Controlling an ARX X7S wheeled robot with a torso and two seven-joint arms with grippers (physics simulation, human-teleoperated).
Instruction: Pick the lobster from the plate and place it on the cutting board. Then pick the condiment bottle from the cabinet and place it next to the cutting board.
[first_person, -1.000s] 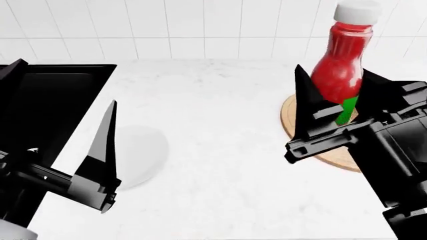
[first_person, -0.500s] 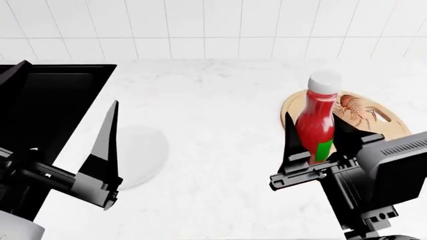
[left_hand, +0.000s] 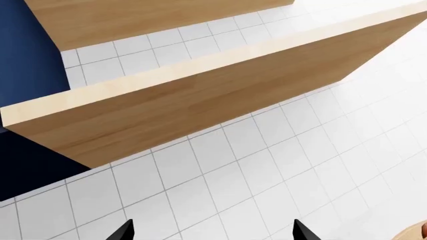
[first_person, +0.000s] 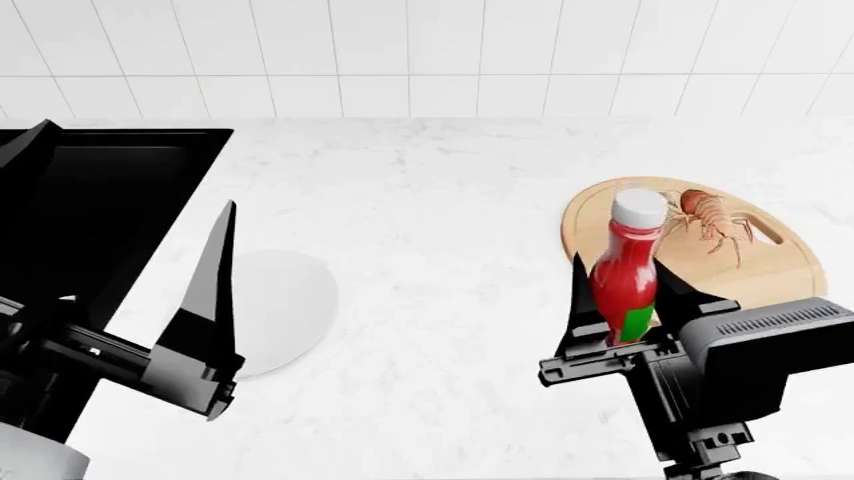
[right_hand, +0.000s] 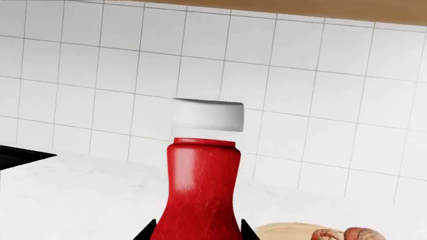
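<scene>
The red condiment bottle with its white cap stands upright between the fingers of my right gripper, which is shut on its lower body. It is at the near left edge of the round cutting board. The bottle's base is hidden, so I cannot tell whether it touches the counter. The orange lobster lies on the far part of the board. The white plate sits bare on the counter at the left. My left gripper hovers open beside the plate, holding nothing. The right wrist view shows the bottle, the board and the lobster.
A black sunken unit occupies the counter's far left, behind my left arm. A white tiled wall backs the marble counter. In the left wrist view, the open gripper faces wall tiles and a wooden cabinet.
My right gripper has come down and toward me with the bottle, from high over the board to its near left edge, uncovering the lobster. The left arm has not moved.
</scene>
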